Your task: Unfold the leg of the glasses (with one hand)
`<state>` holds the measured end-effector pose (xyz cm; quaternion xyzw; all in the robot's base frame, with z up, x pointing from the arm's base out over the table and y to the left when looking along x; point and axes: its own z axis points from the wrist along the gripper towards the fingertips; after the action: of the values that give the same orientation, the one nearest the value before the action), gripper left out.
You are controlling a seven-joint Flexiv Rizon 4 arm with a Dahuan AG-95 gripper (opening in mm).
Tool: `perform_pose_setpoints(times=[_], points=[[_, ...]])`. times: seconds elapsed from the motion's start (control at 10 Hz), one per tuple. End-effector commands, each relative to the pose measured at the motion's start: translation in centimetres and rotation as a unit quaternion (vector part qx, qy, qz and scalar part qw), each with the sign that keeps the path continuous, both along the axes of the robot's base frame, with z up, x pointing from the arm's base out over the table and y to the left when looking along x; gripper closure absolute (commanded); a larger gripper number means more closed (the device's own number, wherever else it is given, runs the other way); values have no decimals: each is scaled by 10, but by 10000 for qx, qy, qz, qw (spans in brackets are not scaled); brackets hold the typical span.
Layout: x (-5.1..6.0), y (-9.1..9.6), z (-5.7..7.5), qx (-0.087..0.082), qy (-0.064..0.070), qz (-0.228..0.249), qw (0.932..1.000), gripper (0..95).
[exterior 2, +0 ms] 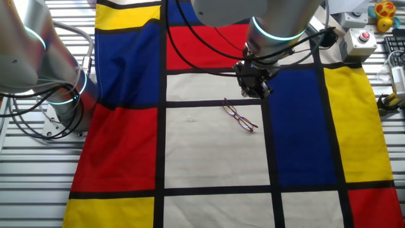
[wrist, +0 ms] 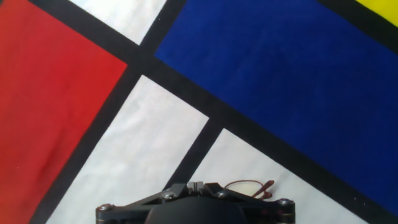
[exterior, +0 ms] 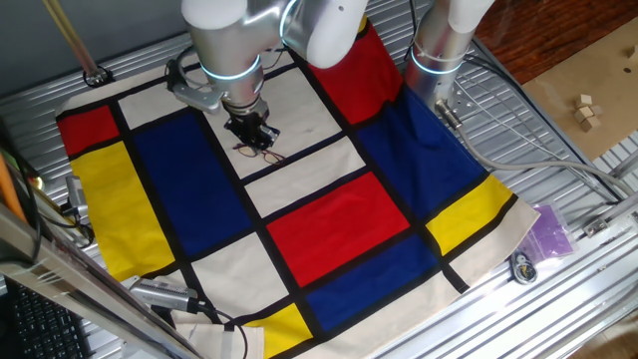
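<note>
The glasses (exterior 2: 239, 115) are small dark reddish wire spectacles lying on a white square of the checked cloth, near a black stripe. They also show in both fixed views (exterior: 262, 152) and at the bottom of the hand view (wrist: 247, 187), partly hidden behind the hand. One thin leg (exterior 2: 247, 123) lies along the frame; I cannot tell how far it is folded. My gripper (exterior 2: 254, 88) hangs just above and beside the glasses, apart from them. Its fingertips (wrist: 196, 184) are pressed together with nothing between them.
The cloth (exterior 2: 126, 145) of red, blue, yellow and white squares covers the slatted metal table. A second arm's base (exterior 2: 63, 101) stands at the cloth's edge. A box with a red button (exterior 2: 361, 41) and cables lie at the far corner.
</note>
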<state>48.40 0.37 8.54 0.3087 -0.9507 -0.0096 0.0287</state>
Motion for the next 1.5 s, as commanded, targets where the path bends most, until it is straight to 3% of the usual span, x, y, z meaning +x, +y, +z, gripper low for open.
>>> perform_pose_setpoints(times=[0.1, 0.5, 0.7, 1.0, 1.2, 1.5], points=[[0, 0, 1, 52, 21, 269, 9996, 950], [0, 0, 1, 21, 281, 860, 9959, 950], [0, 0, 1, -6, 327, 1130, 9931, 950], [0, 0, 1, -297, 475, 1834, 9814, 950], [0, 0, 1, -240, 459, 2429, 9687, 950], [0, 0, 1, -255, 434, 2568, 9651, 950]])
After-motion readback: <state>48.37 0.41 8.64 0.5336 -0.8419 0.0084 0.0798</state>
